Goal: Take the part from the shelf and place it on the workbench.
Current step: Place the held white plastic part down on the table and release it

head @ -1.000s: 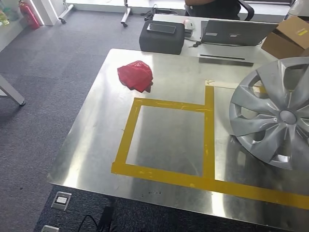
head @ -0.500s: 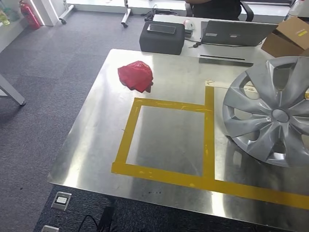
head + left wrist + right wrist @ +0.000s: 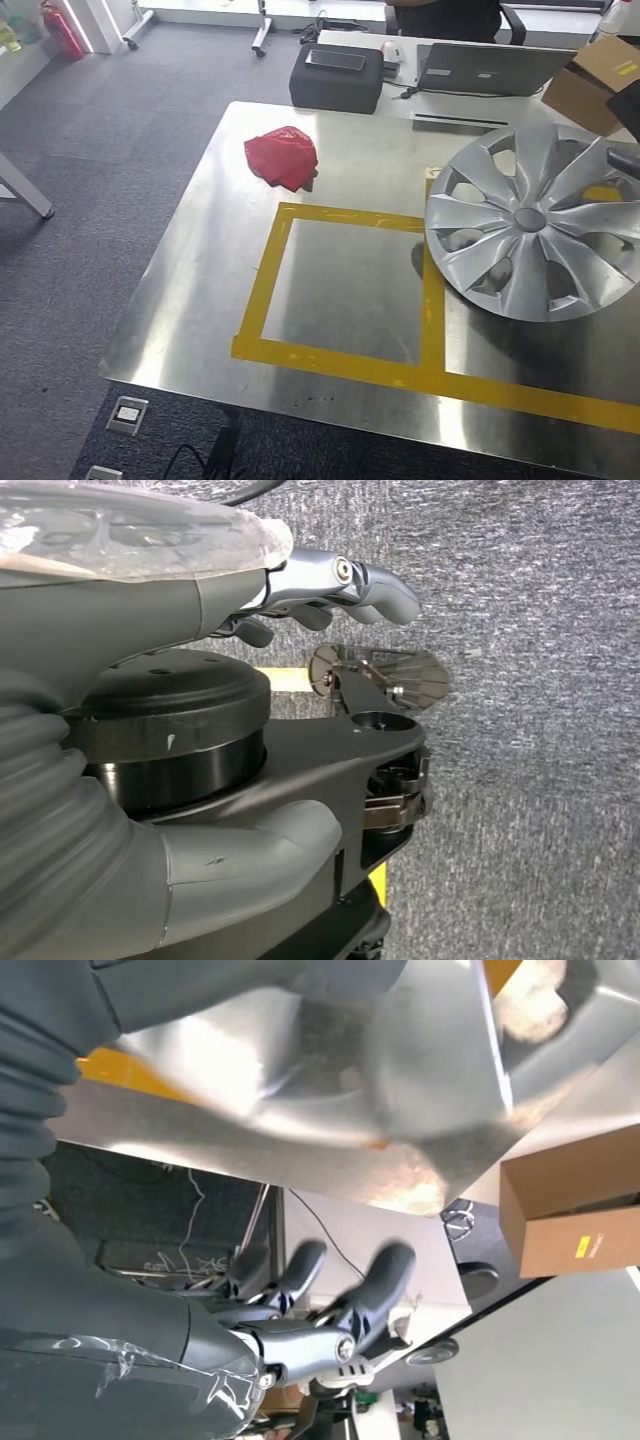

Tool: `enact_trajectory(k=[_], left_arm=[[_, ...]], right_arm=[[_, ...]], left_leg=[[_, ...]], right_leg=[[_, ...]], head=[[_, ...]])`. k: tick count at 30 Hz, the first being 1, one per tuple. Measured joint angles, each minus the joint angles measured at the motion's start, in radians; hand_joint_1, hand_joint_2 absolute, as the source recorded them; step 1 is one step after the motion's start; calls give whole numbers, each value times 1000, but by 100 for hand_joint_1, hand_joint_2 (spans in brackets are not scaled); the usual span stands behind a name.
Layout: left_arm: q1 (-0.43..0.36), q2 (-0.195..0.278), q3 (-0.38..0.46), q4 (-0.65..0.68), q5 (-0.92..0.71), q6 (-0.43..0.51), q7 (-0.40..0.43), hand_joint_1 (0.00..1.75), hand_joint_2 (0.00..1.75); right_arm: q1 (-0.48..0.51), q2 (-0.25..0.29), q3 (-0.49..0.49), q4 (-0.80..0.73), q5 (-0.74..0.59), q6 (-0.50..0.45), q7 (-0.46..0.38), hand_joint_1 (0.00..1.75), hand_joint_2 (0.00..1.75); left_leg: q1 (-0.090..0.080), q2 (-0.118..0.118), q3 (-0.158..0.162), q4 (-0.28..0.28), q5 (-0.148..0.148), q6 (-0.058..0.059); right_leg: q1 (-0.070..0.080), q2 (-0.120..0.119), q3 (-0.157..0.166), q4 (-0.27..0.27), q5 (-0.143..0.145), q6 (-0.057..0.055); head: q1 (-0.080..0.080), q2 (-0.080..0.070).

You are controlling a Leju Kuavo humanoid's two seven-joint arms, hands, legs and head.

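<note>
- Grey office carpet (image 3: 113, 200) all round, with a steel workbench (image 3: 196, 300) in the middle, marked out in yellow tape (image 3: 340, 360) as squares.
- On the far left part of the bench, a crumpled red bag (image 3: 281, 156), well apart from the tape.
- Beyond the far edge, a second desk with a dark case (image 3: 336, 78), a laptop (image 3: 490, 68) and, further right, a cardboard box (image 3: 596, 70).
- Over the right half of the bench, the silver wheel cover (image 3: 532, 222), face up and slightly tilted, left rim lifted clear of the steel with a shadow under it, overlapping the tape line between the two squares.
- At the cover's far right rim, the dark right hand (image 3: 625, 158), carrying the cover by that edge; fingers (image 3: 377, 1285) long and spread in the wrist view, exact grip lost in blur.
- Hanging over carpet, the left hand (image 3: 332, 590), loosely uncurled, holding nothing.
</note>
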Motion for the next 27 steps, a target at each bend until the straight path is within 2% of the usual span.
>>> enact_trajectory(k=[20, 26, 27], left_arm=[[0, 0, -12, 0, 8, 0, -7, 0, 175], [0, 0, -12, 0, 18, 3, -13, 0, 175], [0, 0, -12, 0, 21, 4, -14, 0, 131]], right_arm=[[0, 6, 9, 0, 0, -2, 10, 0, 0], [0, 5, 14, 0, 1, -36, 26, 0, 0], [0, 5, 13, 0, -9, -48, 20, 0, 0]], left_leg=[[0, 0, 0, 0, 0, 0], [0, 0, 0, 0, 0, 0], [0, 0, 0, 0, 0, 0]], right_leg=[[0, 0, 0, 0, 0, 0], [0, 0, 0, 0, 0, 0], [0, 0, 0, 0, 0, 0]], head=[[0, 0], [0, 0], [0, 0]])
